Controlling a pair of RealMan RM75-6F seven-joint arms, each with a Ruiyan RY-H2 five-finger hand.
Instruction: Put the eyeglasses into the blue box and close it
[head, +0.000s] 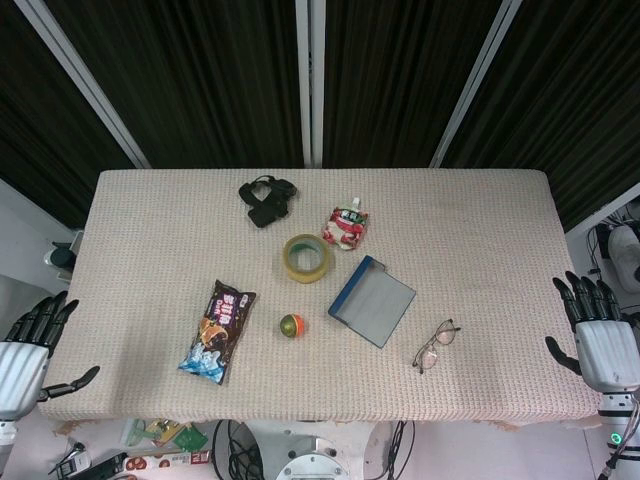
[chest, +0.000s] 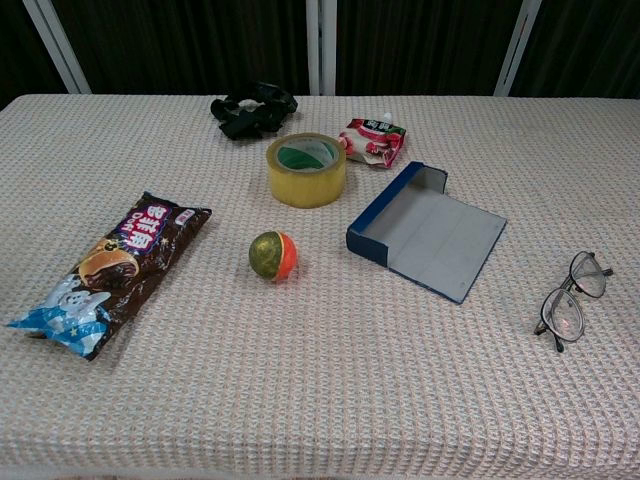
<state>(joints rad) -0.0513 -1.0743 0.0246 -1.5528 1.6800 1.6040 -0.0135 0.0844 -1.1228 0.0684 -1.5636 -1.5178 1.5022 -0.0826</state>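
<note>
Honestly, the thin eyeglasses (chest: 571, 299) lying flat could slip from my fingers or bend; both my right hand (head: 603, 335) and left hand (head: 28, 345) hang empty, fingers spread, off the table's ends; the glasses lie right of the open blue box (chest: 428, 230), long axis diagonal, lenses in line from my near-left to far-right.

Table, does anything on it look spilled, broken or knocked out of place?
Nothing looks spilled or damaged. The blue box lies open with its lid flat on the table, empty. The eyeglasses lie folded to its right, apart from it. The tape roll, ball and snack bag lie apart, intact.
</note>
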